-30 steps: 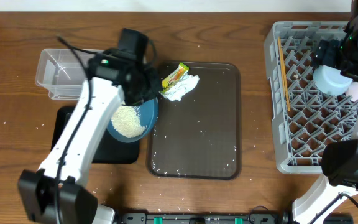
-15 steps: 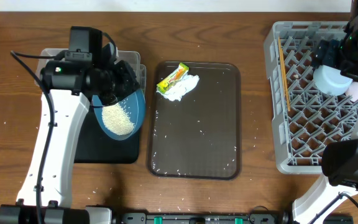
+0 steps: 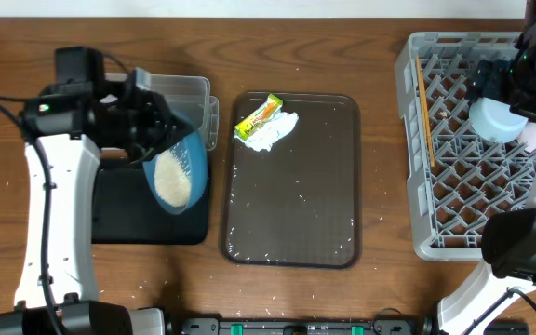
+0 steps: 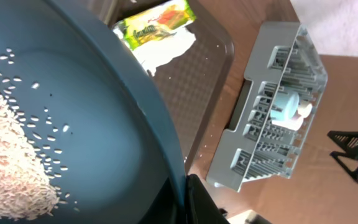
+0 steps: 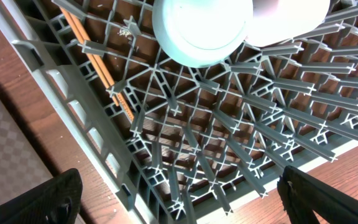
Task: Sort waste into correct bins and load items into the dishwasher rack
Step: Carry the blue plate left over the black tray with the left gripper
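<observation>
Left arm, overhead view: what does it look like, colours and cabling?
The left arm has white link shells with black joint housings. A thin black cable loops out beside a joint, where a small green light glows.

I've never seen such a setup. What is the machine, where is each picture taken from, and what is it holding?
Two robot arms work at a table. One picture looks down from above; the other two come from cameras on the wrists. The left gripper is shut on a blue plate of rice, tilted above the black tray beside a clear tub. The right gripper hangs open over the grey rack, which holds chopsticks and a light blue bowl. A wrapper and tissue lie on the brown tray.
</observation>
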Motion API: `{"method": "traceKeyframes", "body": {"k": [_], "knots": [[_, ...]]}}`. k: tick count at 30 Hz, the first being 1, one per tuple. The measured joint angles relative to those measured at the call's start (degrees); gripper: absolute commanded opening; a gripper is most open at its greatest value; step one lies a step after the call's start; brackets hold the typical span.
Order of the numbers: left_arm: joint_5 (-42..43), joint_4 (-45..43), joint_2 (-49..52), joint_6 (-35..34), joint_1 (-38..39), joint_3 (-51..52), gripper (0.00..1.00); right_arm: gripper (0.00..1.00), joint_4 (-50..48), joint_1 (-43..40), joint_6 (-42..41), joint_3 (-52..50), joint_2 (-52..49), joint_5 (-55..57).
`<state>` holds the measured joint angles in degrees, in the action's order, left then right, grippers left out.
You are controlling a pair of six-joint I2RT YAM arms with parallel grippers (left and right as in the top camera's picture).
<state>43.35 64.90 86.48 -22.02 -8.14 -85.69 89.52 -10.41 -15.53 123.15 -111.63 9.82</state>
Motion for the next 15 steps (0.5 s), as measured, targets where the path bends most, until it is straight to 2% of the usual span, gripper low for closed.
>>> {"method": "traceKeyframes", "body": {"k": [15], "knots": [[15.13, -2.49, 0.00, 7.58, -10.71, 11.82, 0.06, 0.99, 0.00, 0.00, 0.00, -0.02, 0.02, 0.00]]}}
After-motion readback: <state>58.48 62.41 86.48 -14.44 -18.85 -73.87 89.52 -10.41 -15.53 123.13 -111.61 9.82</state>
